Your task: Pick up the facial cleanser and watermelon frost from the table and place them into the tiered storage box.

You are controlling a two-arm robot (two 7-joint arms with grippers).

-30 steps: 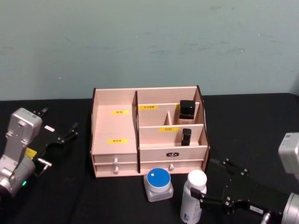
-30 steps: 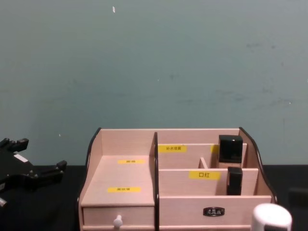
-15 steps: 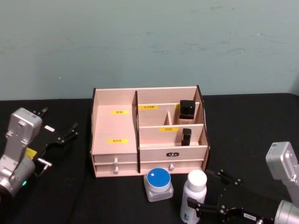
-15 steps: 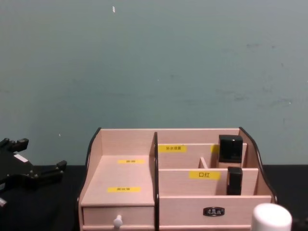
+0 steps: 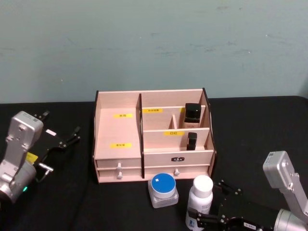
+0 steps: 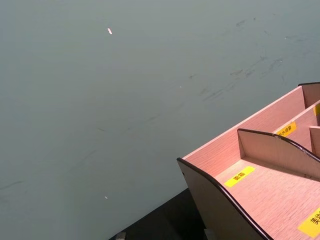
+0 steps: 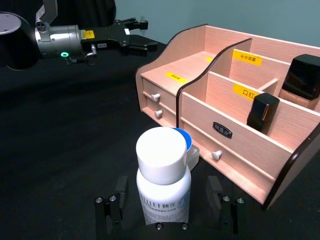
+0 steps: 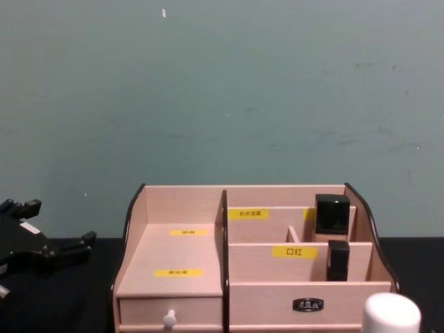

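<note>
The right gripper (image 7: 170, 215) has its fingers wide apart, one each side of the facial cleanser (image 7: 162, 170) without touching, I think ready to close on it. This tall white bottle, round-capped, stands upright between them, before the tiered storage box (image 5: 118, 130). The left gripper (image 7: 140, 35) idles far off, fingers apart.

facial cleanser (image 5: 200, 199): white | watermelon frost (image 5: 163, 189): blue lid | tiered storage box (image 5: 111, 131): pinkish

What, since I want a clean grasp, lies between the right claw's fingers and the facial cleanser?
Nothing: in the right wrist view the open right claw straddles the facial cleanser, with only bare table in both gaps.
</note>
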